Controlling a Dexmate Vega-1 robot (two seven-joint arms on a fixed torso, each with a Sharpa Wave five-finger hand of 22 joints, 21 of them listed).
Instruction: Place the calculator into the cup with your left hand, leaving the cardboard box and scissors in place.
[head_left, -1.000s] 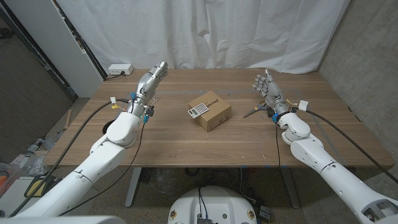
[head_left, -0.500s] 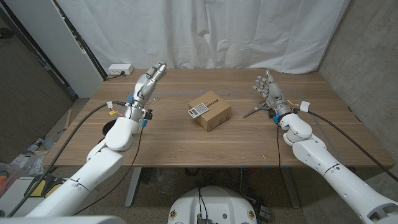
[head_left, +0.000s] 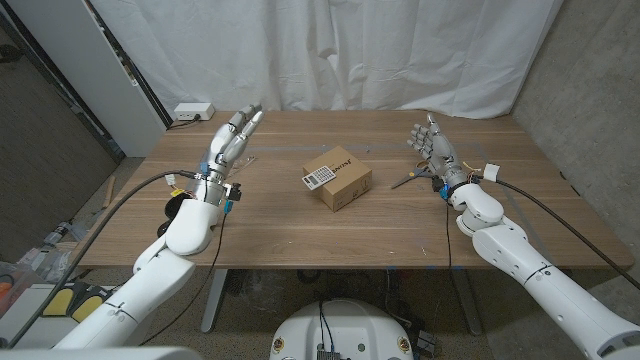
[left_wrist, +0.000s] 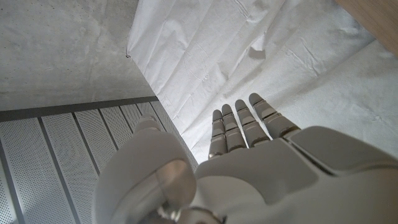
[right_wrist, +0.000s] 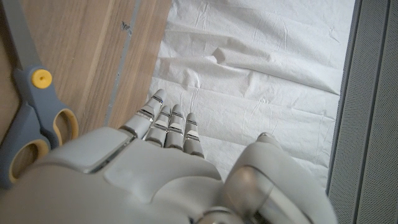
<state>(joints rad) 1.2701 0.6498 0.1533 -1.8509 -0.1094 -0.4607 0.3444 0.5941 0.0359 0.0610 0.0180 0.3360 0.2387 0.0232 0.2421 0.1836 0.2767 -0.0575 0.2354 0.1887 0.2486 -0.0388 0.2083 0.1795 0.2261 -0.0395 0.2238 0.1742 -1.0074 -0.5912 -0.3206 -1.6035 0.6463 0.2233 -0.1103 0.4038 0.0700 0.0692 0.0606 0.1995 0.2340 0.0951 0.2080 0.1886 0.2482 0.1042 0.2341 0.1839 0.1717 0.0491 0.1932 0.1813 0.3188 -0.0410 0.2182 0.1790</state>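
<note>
A small calculator (head_left: 318, 178) lies on top of the cardboard box (head_left: 343, 181) at the middle of the wooden table (head_left: 300, 225). My left hand (head_left: 232, 140) hovers over the table's back left, well left of the box, fingers straight and apart, holding nothing; the left wrist view has the hand (left_wrist: 249, 162) against the white curtain. My right hand (head_left: 432, 148) stands open at the right, palm upright. Grey-and-yellow scissors (head_left: 410, 179) lie just beside it, close to the hand (right_wrist: 155, 168) as scissors (right_wrist: 28, 118). A dark round thing (head_left: 178, 204), perhaps the cup, sits half hidden behind my left forearm.
A white power strip (head_left: 193, 111) lies at the table's back left corner. A white curtain (head_left: 350, 50) hangs behind the table. Cables run along my left arm near the table's left edge.
My left arm has swung toward the table's left edge, and its hand has drifted slightly left with fingers closing a little. The right hand, box, calculator and scissors have stayed put.
</note>
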